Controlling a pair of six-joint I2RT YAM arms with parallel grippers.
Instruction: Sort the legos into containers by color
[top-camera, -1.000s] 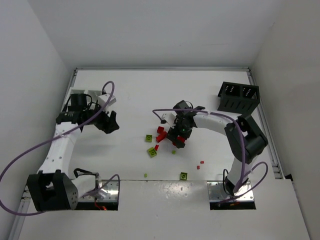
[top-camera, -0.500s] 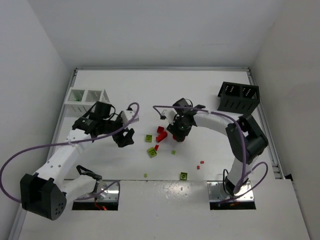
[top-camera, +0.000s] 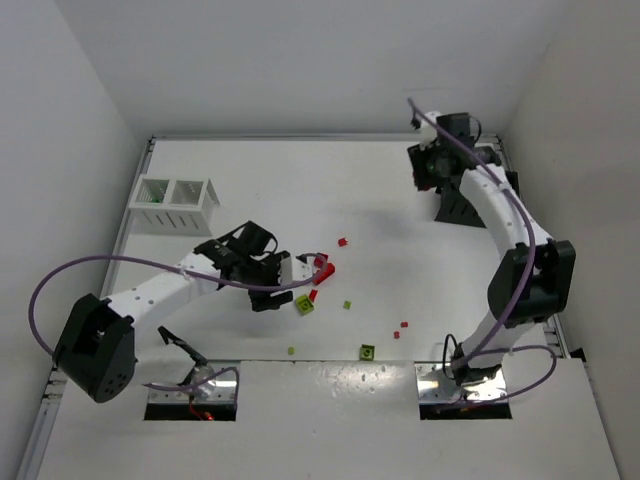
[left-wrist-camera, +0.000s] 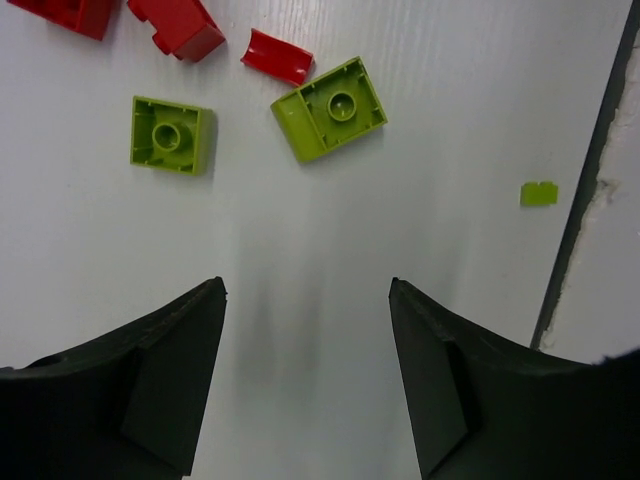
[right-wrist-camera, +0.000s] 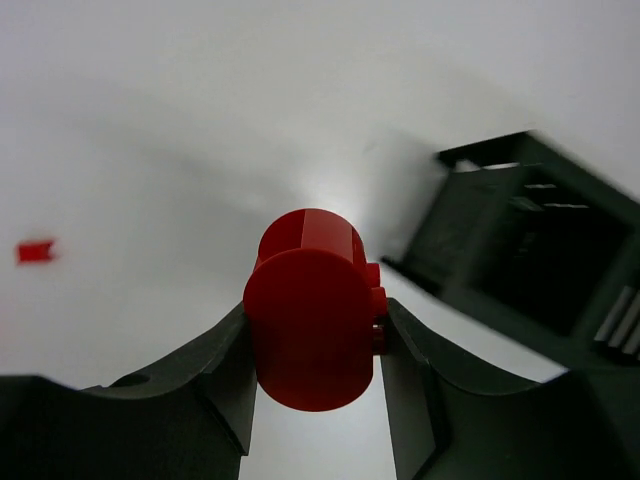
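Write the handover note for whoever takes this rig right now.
Left tool: open, empty, low over the table, just short of two yellow-green bricks.
Right tool: shut on the chunky rounded red brick, beside the black bin, not released.
White bin: far left; contents unclear.
Done: nothing confirmed in either bin.
Left: drop the red piece, then sort the red bricks and small scattered bits at mid-table.
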